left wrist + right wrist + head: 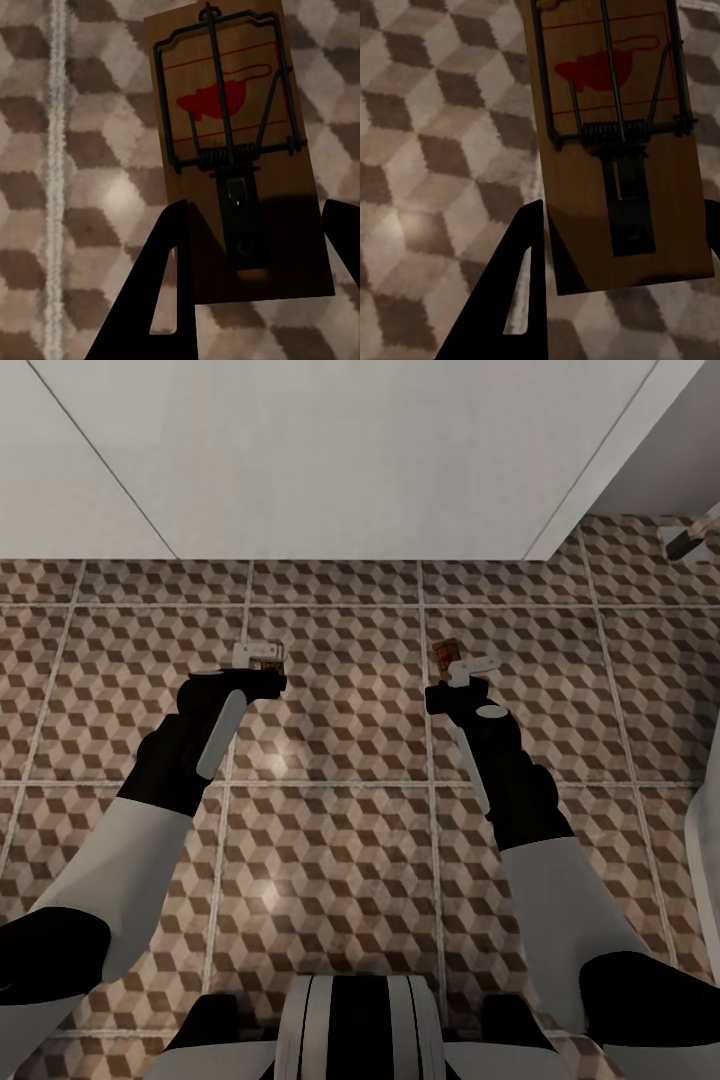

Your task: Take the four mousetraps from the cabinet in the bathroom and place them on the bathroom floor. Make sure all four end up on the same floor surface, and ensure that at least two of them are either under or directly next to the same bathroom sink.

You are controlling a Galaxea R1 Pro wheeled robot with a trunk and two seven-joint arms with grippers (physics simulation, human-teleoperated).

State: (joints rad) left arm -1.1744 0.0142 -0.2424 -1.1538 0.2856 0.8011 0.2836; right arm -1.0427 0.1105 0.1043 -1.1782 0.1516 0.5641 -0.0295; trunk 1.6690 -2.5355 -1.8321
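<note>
Two mousetraps are in view, each a tan wooden board with dark wire and a red mouse print. My left gripper [258, 656] [256, 206] is shut on one mousetrap [225, 97], its fingers against the board's two long edges at the near end. My right gripper [462, 668] [624, 206] is shut on the other mousetrap [607, 75] [446, 651] in the same way. Both traps are low over the cube-patterned bathroom floor [340, 740], in front of a white flat-faced unit [350, 450]. I cannot tell whether the boards touch the tiles. The cabinet and the sink's basin are out of view.
A white curved fixture [706, 850] stands at the right edge. A small grey and brown object [692, 536] lies at the far right by the white unit's corner. Patterned tiles stretch between and in front of my arms.
</note>
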